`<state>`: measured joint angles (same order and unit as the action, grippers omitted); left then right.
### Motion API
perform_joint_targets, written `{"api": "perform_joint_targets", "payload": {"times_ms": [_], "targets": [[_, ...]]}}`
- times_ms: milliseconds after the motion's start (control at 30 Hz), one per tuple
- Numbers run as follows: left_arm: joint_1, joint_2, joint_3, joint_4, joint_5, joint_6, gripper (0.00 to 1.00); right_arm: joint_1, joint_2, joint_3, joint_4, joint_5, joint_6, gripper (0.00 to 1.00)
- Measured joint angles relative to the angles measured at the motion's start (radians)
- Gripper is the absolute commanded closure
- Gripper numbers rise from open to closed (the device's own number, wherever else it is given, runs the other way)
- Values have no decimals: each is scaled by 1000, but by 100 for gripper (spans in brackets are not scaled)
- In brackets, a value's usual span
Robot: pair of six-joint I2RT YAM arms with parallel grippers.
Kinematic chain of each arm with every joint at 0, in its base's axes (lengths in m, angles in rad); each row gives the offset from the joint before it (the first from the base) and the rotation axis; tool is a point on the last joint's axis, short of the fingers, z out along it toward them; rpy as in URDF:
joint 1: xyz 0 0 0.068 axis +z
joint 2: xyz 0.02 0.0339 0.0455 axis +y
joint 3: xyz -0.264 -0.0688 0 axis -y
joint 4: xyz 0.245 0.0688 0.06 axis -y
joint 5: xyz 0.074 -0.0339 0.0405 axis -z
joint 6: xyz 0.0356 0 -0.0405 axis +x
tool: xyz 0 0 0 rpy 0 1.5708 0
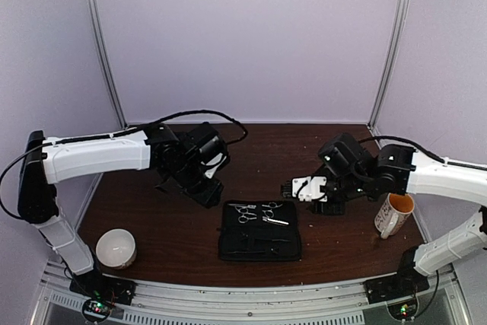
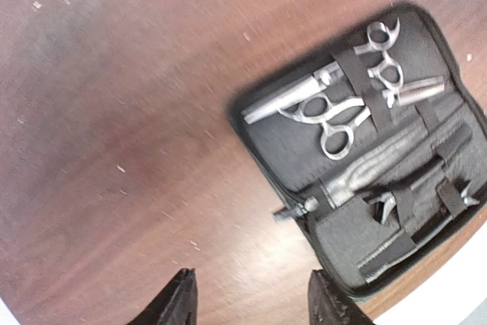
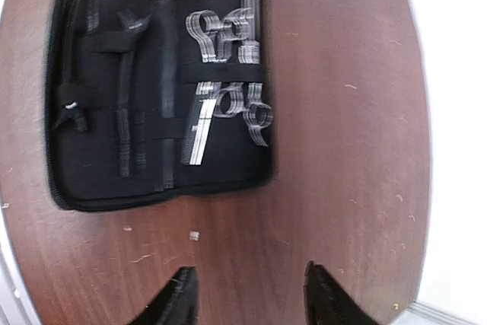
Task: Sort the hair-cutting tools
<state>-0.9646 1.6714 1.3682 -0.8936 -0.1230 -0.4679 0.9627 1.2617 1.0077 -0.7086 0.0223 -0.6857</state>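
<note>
An open black fabric case (image 1: 285, 253) lies flat at the table's middle front. Two silver scissors (image 1: 245, 213) with ring loops are strapped in its far half; they also show in the left wrist view (image 2: 335, 108) and, blurred, in the right wrist view (image 3: 228, 36). Thin black sticks (image 3: 123, 123) sit under straps in the case's other half, seen also in the left wrist view (image 2: 415, 180). My left gripper (image 1: 209, 194) hangs open and empty above the table just left of the case (image 2: 350, 226). My right gripper (image 1: 291, 188) is open and empty above the table right of the case (image 3: 84, 165).
A white bowl (image 1: 116, 247) stands at the front left near the left arm's base. A white mug (image 1: 394, 215) with an orange inside stands at the right by the right arm. White walls close the table's back and sides.
</note>
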Motion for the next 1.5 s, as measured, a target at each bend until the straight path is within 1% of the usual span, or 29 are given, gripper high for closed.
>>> {"api": "perform_joint_targets", "payload": {"times_ms": [33, 67, 200, 300, 367, 433, 467, 500, 533, 567, 667, 767, 867, 1000, 1167, 1500], "targets": [[10, -4, 6, 3, -6, 7, 44, -10, -27, 2, 10, 26, 2, 6], [22, -6, 13, 3, -7, 12, 44, -19, -48, 2, 23, 55, 1, 1], [102, 2, 34, 27, 34, 45, 44, -63, -66, 10, 89, 162, 21, 0], [163, 40, 72, 50, 63, 95, 46, -117, -50, 17, 115, 173, 66, 1], [191, 76, 106, 66, 77, 138, 49, -148, -39, 16, 135, 163, 96, 16], [206, 105, 133, 77, 86, 172, 51, -174, -8, 22, 146, 124, 118, 36], [214, 119, 147, 79, 91, 188, 51, -182, 22, 34, 142, 101, 118, 44], [219, 132, 159, 80, 95, 199, 52, -190, 60, 55, 128, 72, 116, 49], [224, 143, 168, 81, 101, 210, 52, -196, 122, 89, 113, 32, 124, 53], [225, 149, 173, 81, 104, 216, 53, -198, 172, 113, 113, 2, 117, 55], [228, 156, 177, 79, 117, 220, 54, -202, 317, 181, 100, -70, 110, 56], [228, 150, 163, 91, 132, 208, 54, -202, 428, 223, 87, -114, 106, 57], [228, 129, 114, 103, 154, 193, 53, -202, 507, 267, 68, -130, 101, 58], [228, 121, 82, 106, 171, 188, 54, -202, 568, 316, 55, -135, 80, 62], [228, 121, 79, 101, 169, 200, 53, -202, 639, 377, 42, -135, 56, 64], [228, 126, 79, 76, 166, 223, 54, -207, 734, 428, 2, -130, 31, 73]]}}
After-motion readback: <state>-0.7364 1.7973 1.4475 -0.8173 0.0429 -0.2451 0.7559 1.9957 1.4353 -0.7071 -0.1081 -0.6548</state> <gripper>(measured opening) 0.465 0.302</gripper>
